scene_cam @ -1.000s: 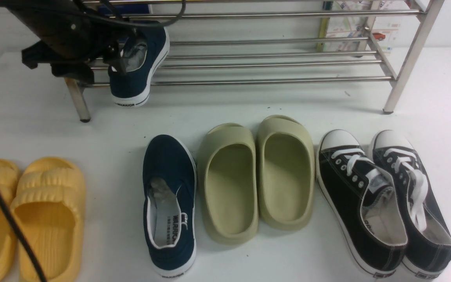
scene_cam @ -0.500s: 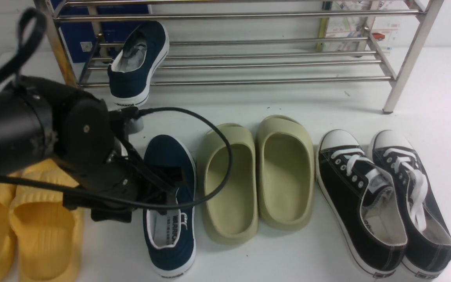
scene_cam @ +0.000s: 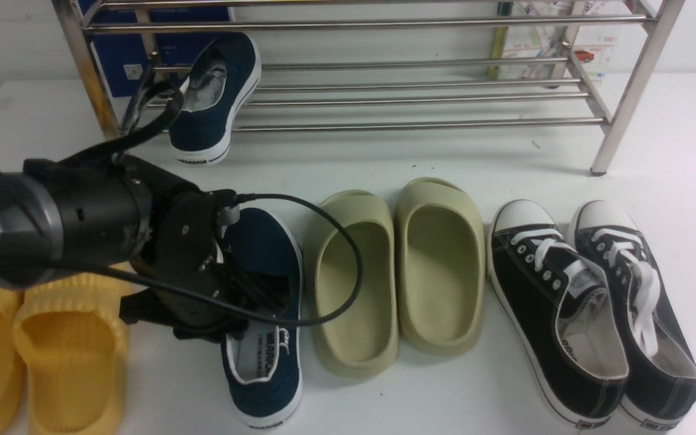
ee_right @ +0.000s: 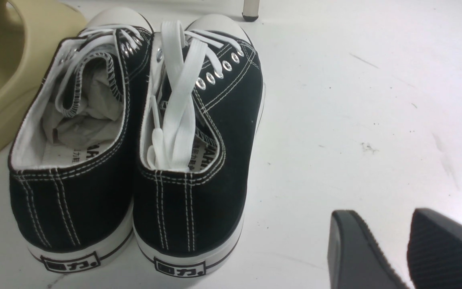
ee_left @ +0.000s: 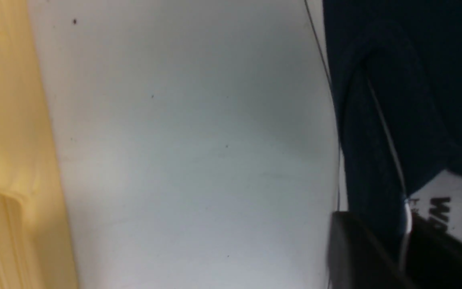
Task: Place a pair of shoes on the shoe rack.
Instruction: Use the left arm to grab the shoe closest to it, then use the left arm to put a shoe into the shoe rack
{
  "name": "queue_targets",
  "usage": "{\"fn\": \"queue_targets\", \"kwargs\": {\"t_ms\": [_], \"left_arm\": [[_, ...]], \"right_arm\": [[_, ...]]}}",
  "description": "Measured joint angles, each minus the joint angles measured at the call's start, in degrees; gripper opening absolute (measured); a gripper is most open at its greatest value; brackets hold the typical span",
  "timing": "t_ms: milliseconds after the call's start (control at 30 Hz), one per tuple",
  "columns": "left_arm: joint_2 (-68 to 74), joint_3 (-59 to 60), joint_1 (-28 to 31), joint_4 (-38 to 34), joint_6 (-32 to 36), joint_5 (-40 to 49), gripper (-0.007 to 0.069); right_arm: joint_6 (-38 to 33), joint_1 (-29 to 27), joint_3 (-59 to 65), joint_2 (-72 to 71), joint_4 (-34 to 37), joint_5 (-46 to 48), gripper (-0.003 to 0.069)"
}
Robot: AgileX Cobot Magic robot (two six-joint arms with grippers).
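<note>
Pickup of second navy shoe [scene_cam: 263, 241]: left gripper [ee_left: 406, 249] jaws pinch its collar, right gripper [ee_right: 389, 228] jaws spread; next, lift onto shoe rack [scene_cam: 420, 125].

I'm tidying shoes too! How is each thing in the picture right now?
Rack navy shoe, tilted on the shoe rack, heel overhanging.
Floor navy shoe, flat on the floor.
Left end effector, astride the floor navy shoe's side; grip unclear.
Right end effector, open, empty.
Olive slippers, paired on floor.
Black sneakers, laced, on floor.
Yellow slippers, on floor.
</note>
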Motion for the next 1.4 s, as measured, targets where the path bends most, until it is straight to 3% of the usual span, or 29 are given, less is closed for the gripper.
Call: {"fn": "queue_targets", "kwargs": {"t_ms": [67,400,667,867,1400], "left_arm": [[0.0,-2.2,0.0,0.0,0.2,1.8,0.0006],[1.9,-20.5,0.0,1.5,2.4,5.2,0.0015],[11.1,-35.0,0.3,2.8,0.1,4.9,0.0015],[17.9,-41.6,4.3,-0.4,0.6,4.3,0.0015],[25.8,-50.7,11.1,-12.9,16.9,0.8,0.0015]], "right_arm": [[0.0,0.0,0.0,0.0,0.0,0.0,0.0244],[0.0,0.0,0.0,0.0,0.0,0.0,0.0244],[0.0,0.0,0.0,0.0,0.0,0.0,0.0244],[0.0,0.0,0.0,0.0,0.0,0.0,0.0244],[0.0,0.0,0.0,0.0,-0.2,0.0,0.0244]]}}
